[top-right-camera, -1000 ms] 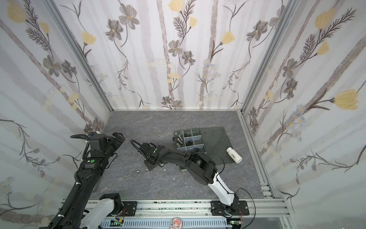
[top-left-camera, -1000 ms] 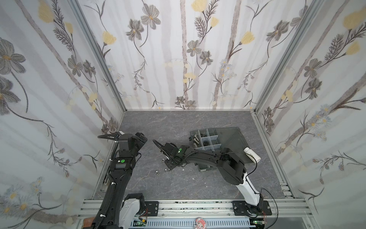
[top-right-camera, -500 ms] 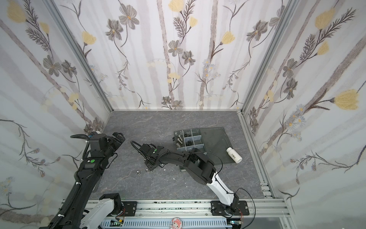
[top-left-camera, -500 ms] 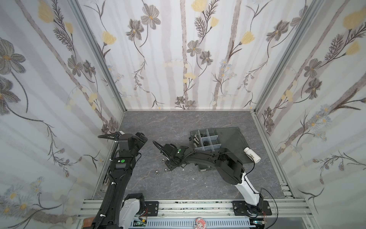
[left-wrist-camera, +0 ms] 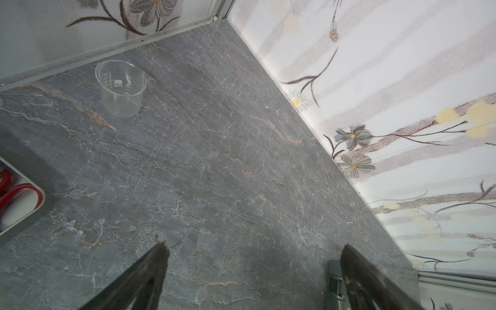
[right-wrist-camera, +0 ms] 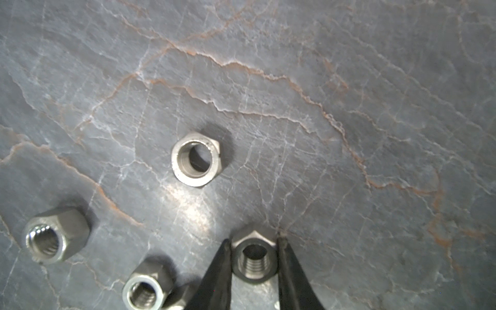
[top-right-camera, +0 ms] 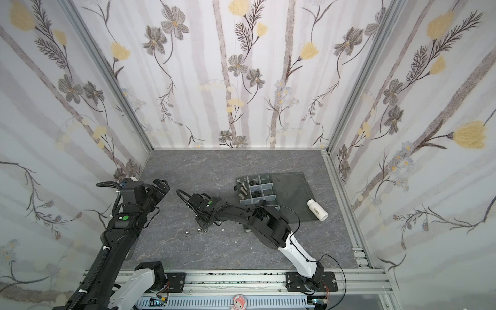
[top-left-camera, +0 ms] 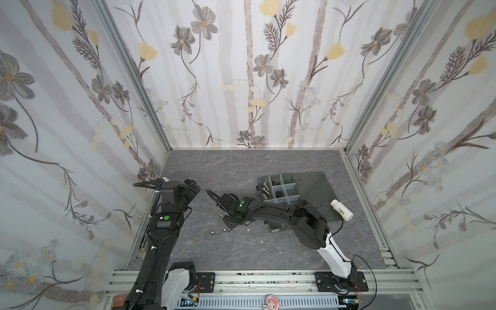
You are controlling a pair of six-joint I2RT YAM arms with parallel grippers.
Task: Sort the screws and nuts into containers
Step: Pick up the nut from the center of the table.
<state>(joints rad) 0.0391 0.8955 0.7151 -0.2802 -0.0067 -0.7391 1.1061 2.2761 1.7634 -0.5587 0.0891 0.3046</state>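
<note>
My right gripper (right-wrist-camera: 253, 241) is shut on a silver nut (right-wrist-camera: 253, 259) that stands on the grey table with its threaded hole up. Four more silver nuts (right-wrist-camera: 197, 159) (right-wrist-camera: 55, 236) (right-wrist-camera: 145, 288) lie loose around it. In both top views this gripper (top-left-camera: 229, 221) (top-right-camera: 202, 224) points down at the table, left of the containers (top-left-camera: 281, 200). Silver screws (top-left-camera: 265, 189) lie in the box's left compartment, and dark nuts (top-left-camera: 280, 193) in a middle one. My left gripper (left-wrist-camera: 253, 249) (top-left-camera: 192, 186) hangs open and empty at the left.
The box's flat lid (top-left-camera: 314, 193) lies open to the right, with a white bottle (top-left-camera: 342, 210) on its side by its corner. A clear cup (left-wrist-camera: 120, 87) stands near the wall. A tray edge (left-wrist-camera: 40, 204) with red handles shows beside the left arm.
My right gripper's jaws have closed in on the silver nut. Both arms have hardly moved, and the left gripper stays open.
</note>
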